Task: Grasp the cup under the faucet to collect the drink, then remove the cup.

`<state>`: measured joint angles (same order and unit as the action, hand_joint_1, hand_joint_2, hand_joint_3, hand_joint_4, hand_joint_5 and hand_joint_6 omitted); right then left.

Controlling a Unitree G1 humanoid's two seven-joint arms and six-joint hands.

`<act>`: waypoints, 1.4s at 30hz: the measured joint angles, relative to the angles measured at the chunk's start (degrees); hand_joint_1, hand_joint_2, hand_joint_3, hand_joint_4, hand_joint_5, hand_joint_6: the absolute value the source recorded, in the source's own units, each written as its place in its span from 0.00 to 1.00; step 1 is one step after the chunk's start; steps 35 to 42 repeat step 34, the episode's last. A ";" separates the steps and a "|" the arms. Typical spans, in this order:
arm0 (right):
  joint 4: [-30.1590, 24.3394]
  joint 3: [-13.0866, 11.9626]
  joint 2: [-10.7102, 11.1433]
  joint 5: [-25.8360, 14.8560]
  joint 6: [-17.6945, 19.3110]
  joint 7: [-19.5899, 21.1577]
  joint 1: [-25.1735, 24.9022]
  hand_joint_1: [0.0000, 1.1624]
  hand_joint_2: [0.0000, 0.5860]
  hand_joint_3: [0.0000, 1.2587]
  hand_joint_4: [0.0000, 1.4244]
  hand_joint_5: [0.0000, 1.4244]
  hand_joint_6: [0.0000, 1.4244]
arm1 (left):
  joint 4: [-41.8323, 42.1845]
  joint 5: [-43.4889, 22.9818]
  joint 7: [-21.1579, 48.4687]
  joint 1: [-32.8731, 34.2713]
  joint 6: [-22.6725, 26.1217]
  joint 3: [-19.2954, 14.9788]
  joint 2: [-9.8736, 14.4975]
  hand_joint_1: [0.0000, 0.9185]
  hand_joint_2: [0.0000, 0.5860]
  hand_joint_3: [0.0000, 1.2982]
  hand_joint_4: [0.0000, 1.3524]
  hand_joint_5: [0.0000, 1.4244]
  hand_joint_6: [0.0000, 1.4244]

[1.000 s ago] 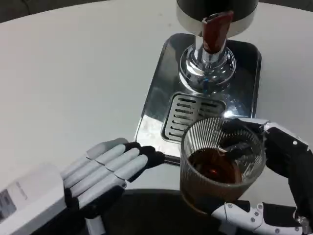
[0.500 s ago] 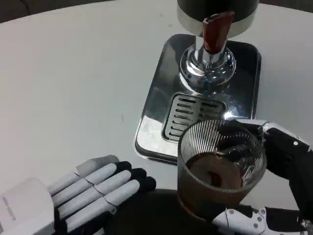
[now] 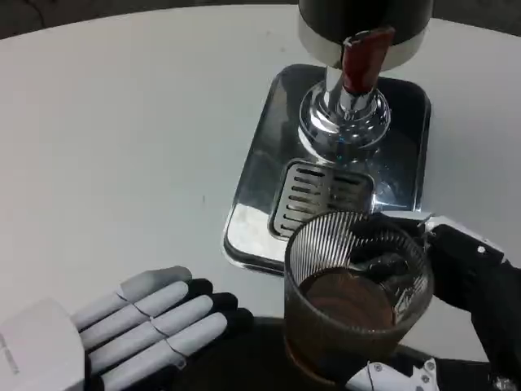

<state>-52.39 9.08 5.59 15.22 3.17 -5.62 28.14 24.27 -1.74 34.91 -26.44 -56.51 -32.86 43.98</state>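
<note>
Down at about 5 o'clock in the head view, the right hand (image 3: 456, 277) has hold of the cup (image 3: 354, 297): dark fingers (image 3: 383, 244) wrap round the far side and show through the ribbed clear glass, while the white and black thumb wraps round the near side at the bottom edge. That cup has brown drink in it, filling roughly the lower half, and it sits just off the near edge of the drip tray (image 3: 260, 163), so it's out from under the faucet (image 3: 358, 61). The base is lifted well off the counter (image 3: 122, 122).

Faucet with the red-brown handle is up at 12 o'clock, on a shiny chrome collar, and the slotted grate (image 3: 313, 191) lies between it and the cup.

Over at 7 o'clock the left hand (image 3: 122, 334) lies flat, fingers straight, close together and pointing toward 2 o'clock, holding nothing. Its dark fingertips (image 3: 224, 303) end near the cup but aren't touching it.
</note>
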 measured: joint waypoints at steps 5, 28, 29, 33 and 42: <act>-1.23 0.09 0.18 0.00 -0.79 -0.04 -0.02 0.82 0.28 0.55 0.54 0.60 0.52 | -0.12 -0.08 0.00 -0.17 -0.06 -0.22 0.14 0.00 0.12 0.01 0.00 0.00 0.00; -1.97 0.64 0.75 0.00 -2.26 -0.45 -0.56 0.81 0.28 0.55 0.54 0.61 0.52 | -0.12 -0.27 0.00 0.36 -0.66 -1.09 1.31 0.00 0.12 0.01 0.00 0.00 0.00; -1.97 0.64 0.75 0.00 -2.27 -0.45 -0.61 0.81 0.28 0.55 0.54 0.61 0.52 | -0.11 -0.27 0.00 0.37 -0.65 -1.09 1.32 0.00 0.12 0.01 0.00 0.00 0.00; -1.97 0.64 0.75 0.00 -2.28 -0.45 -0.72 0.81 0.28 0.55 0.54 0.61 0.52 | -0.12 -0.27 0.00 0.37 -0.64 -1.09 1.32 0.00 0.12 0.01 0.00 0.00 0.00; -1.97 0.64 0.75 0.00 -2.28 -0.45 -0.73 0.81 0.28 0.55 0.54 0.61 0.52 | -0.11 -0.27 0.00 0.36 -0.63 -1.09 1.32 0.00 0.12 0.01 0.00 0.00 0.00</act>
